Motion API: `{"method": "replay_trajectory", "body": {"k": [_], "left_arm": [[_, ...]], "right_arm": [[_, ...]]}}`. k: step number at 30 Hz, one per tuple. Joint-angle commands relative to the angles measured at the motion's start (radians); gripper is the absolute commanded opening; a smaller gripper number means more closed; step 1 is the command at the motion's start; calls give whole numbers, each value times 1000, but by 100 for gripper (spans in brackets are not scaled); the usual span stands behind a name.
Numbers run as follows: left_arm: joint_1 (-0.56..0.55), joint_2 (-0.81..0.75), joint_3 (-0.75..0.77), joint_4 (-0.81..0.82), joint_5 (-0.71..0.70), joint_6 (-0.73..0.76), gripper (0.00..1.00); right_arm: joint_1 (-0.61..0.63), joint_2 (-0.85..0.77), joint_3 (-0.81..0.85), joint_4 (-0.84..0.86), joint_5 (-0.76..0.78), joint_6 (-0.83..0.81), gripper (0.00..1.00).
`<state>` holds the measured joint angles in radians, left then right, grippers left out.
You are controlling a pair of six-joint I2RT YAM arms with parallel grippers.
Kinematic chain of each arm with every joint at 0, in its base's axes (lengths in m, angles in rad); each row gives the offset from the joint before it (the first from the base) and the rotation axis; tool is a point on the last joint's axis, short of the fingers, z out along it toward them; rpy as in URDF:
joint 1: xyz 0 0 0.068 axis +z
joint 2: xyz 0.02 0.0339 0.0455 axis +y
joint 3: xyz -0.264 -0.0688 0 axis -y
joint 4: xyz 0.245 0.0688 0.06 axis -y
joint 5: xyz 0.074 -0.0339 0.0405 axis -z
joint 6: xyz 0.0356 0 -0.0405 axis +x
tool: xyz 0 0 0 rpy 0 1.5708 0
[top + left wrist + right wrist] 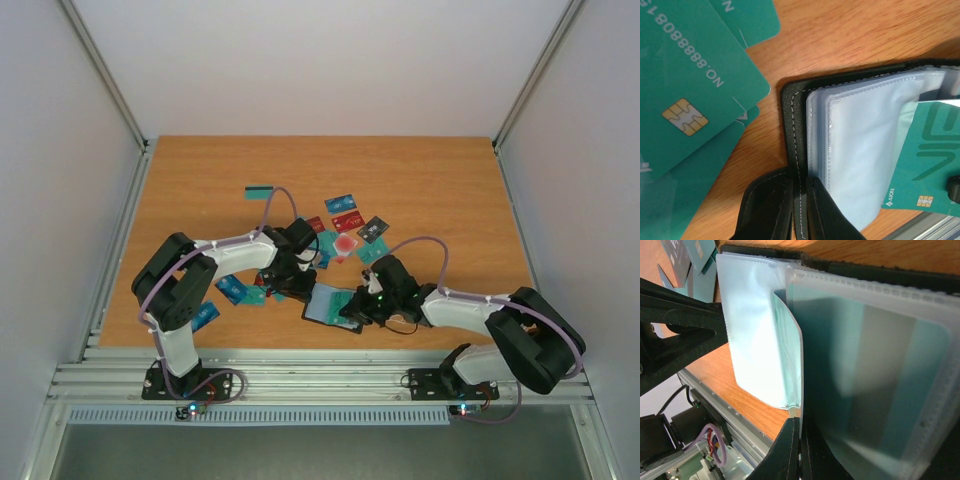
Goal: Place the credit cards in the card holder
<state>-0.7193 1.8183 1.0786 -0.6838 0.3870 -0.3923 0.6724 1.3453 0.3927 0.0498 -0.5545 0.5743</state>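
From the top, I see the holder (328, 303) lying open on the near middle of the table (200, 170), between my two arms. My left gripper (303, 285) is at its left edge and my right gripper (355, 303) is at its right side. Many cards (347, 220) lie loose just beyond the holder and to its left: teal, blue, red and dark grey ones. So I think most of the job is left to do.

From the left wrist, I see my left gripper (800, 210) pinched tight on the black edge of the holder (790, 110), holding it down. The clear pockets (865, 150) stand open. A teal card (930, 150) pokes in from the right, partly under a pocket flap. More teal cards (690, 90) lie on the wood to the left, apart from the holder.

From the right wrist, I see my right gripper (800, 450) closed almost all the way, with only a thin edge between its fingers. I think that is the teal card (830, 390), which shows as a light teal face going into the left pocket. It looks partly in, not all the way. I cannot tell whether other pockets already have cards in them.

My guess: one card is going in now, and all the loose ones come after.
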Motion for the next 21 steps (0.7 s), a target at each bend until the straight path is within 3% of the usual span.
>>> {"method": "replay_trajectory", "body": {"k": [1, 21], "left_arm": [[-9, -3, -18, -16, 25, 5, 10], [-14, 41, 7, -64, -10, 35, 9]], "right_arm": [[6, 46, 16, -11, 27, -24, 1], [-9, 60, 67, -81, 58, -117, 1]]}}
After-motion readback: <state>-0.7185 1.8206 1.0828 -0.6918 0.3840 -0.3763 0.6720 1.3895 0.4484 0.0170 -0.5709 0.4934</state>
